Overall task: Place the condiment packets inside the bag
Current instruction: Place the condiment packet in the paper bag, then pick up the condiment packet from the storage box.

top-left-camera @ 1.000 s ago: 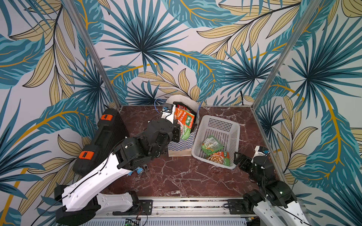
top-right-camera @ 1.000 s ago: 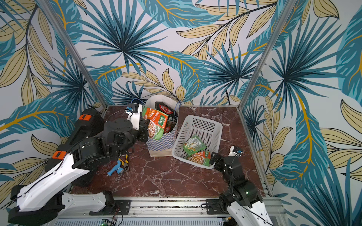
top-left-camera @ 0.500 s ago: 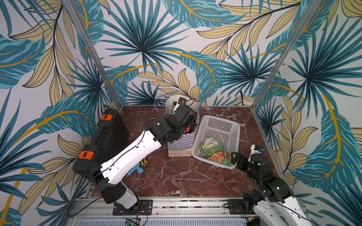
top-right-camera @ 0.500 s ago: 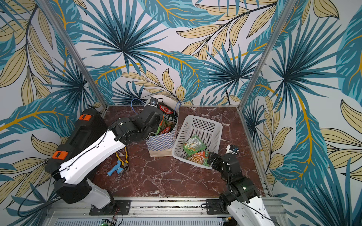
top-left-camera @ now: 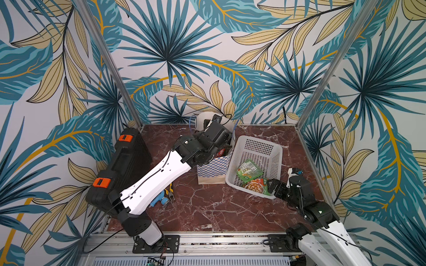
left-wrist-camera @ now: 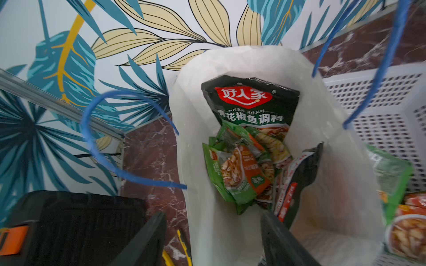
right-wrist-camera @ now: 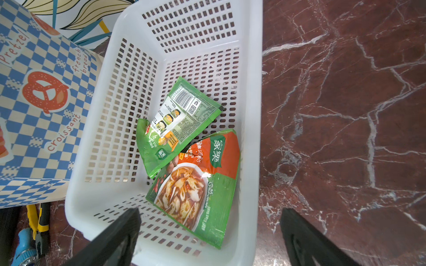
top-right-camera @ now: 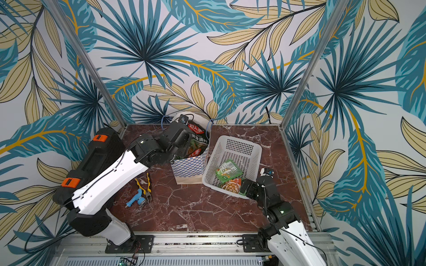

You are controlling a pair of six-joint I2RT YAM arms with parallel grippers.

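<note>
Several glossy condiment packets (left-wrist-camera: pixel 239 165) lie heaped inside the tall blue-and-white checkered paper bag (top-left-camera: pixel 213 169). The bag stands upright near the middle of the red-brown marble tabletop (top-left-camera: pixel 207 211), a little toward 12 o'clock. In the left wrist view a large dark green-black packet (left-wrist-camera: pixel 250 103) with a red logo leans on the bag's cream inner wall. Small bright green packets (left-wrist-camera: pixel 230 177) with food pictures are piled against it, and a second dark packet (left-wrist-camera: pixel 299 177) stands on edge beside them.

Two more green packets lie in the white perforated plastic basket (top-left-camera: pixel 258 147), which stands just beside the bag at its 3 o'clock. The barcode-side packet (right-wrist-camera: pixel 184 117) overlaps a corner of the orange-and-green packet (right-wrist-camera: pixel 200 184). In both top views they sit toward the basket's 5 o'clock corner.

The left gripper (left-wrist-camera: pixel 214 244) hangs over the bag's mouth, its fingers spread well apart with no packet between them. The right gripper (right-wrist-camera: pixel 207 244) hovers at the basket's 5 o'clock corner, fingers wide apart and empty. One of its fingers (right-wrist-camera: pixel 115 239) is over the basket floor and the other is over bare marble.

Yellow-handled pliers (top-right-camera: pixel 145 186) and a blue plastic tool (top-right-camera: pixel 136 200) lie at the bag's 8 o'clock. A black hard case with orange latches (top-left-camera: pixel 124 165) stands along the table's 9 o'clock edge.
</note>
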